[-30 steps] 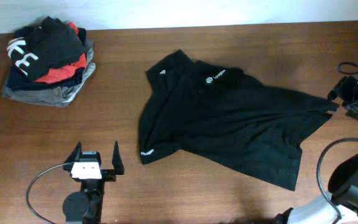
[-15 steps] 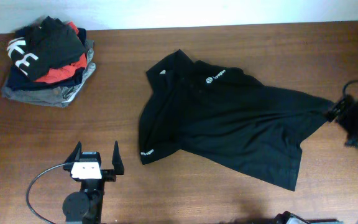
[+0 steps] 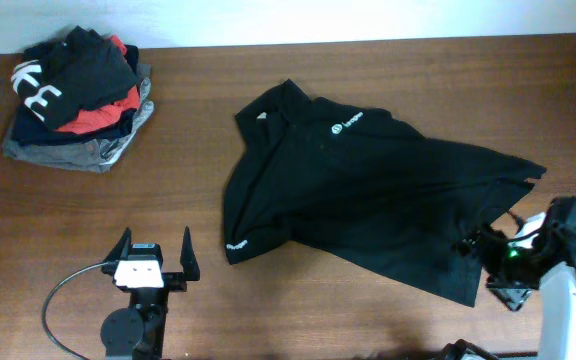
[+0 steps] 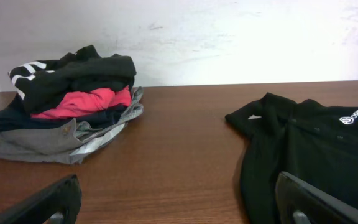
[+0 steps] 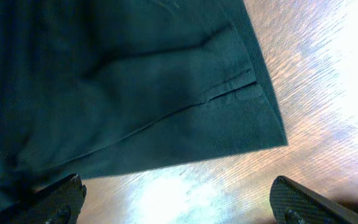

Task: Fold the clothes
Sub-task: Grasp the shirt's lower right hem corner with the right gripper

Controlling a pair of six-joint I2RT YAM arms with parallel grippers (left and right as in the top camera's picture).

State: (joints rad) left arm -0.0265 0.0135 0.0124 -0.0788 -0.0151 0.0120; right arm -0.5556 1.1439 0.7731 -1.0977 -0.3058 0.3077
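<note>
The black short-sleeved top (image 3: 368,190) lies spread and rumpled on the table's middle right, its small white round logo (image 3: 338,127) near the collar. It also shows in the left wrist view (image 4: 316,143) and in the right wrist view (image 5: 123,81), where its hem corner lies on the wood. My left gripper (image 3: 154,257) is open and empty near the front edge, left of the top; its fingers frame bare wood (image 4: 173,202). My right gripper (image 3: 488,262) is open and empty, just off the top's lower right hem (image 5: 179,199).
A pile of folded garments (image 3: 73,95), red, navy and grey with a black one with big white letters on it, sits at the back left, also in the left wrist view (image 4: 67,112). The brown wooden table (image 3: 168,180) ends at a white wall behind.
My right arm has swung from the far right edge toward the front, down to the top's lower right hem. The top's right edge has settled slightly. The left arm has not moved.
</note>
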